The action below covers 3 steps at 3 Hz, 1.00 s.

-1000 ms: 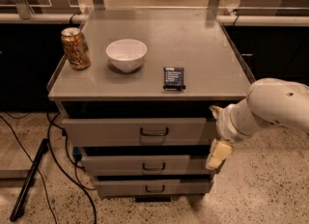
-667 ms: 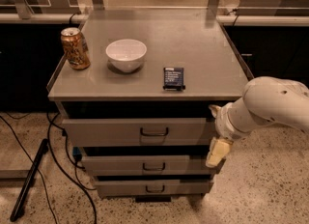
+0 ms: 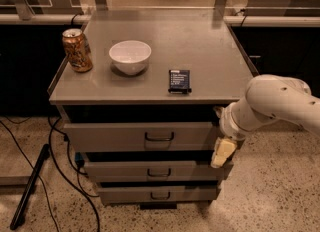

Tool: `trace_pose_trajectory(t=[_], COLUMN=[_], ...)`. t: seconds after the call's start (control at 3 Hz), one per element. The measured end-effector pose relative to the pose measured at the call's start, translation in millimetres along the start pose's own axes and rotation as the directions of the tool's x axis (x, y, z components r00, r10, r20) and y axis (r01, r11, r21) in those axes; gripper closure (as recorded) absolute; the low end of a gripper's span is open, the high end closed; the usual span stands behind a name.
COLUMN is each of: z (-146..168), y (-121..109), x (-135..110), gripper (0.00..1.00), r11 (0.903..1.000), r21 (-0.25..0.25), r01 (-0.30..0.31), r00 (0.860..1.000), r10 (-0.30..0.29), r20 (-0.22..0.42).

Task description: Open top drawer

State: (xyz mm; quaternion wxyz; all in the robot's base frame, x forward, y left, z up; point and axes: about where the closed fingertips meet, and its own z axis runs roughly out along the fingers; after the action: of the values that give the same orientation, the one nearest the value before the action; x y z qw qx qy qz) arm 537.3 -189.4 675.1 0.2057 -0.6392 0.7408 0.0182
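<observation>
The gripper [image 3: 220, 156], whether spread or closed I cannot tell, hangs by the right end of the top drawer [image 3: 110, 136]; it should move left and hook the central handle [image 3: 159, 136] squarely.

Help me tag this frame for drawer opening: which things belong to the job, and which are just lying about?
Job: wide grey metal top drawer; its dark loop handle; cream gripper at the drawer's right end.
Lying about: brown drinks can; white round bowl; small dark flat packet; two narrower grey lower drawers.
</observation>
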Motion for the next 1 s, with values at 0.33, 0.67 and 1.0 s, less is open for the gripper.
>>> trace_pose_trajectory(t=[0.33, 0.67, 1.0], z=[11.8, 20.9, 30.2], y=[-5.4, -5.6, -3.9], x=[3.8, 8.6, 14.9], gripper=[0.0, 0.0, 0.0], r11=[0.9992, 0.9965, 0.9893], r21=[-0.036, -0.074, -0.127], r01=[-0.017, -0.039, -0.072], r00=[1.0, 0.999, 0.997], r10=[0.017, 0.038, 0.069], r20=[-0.006, -0.011, -0.022])
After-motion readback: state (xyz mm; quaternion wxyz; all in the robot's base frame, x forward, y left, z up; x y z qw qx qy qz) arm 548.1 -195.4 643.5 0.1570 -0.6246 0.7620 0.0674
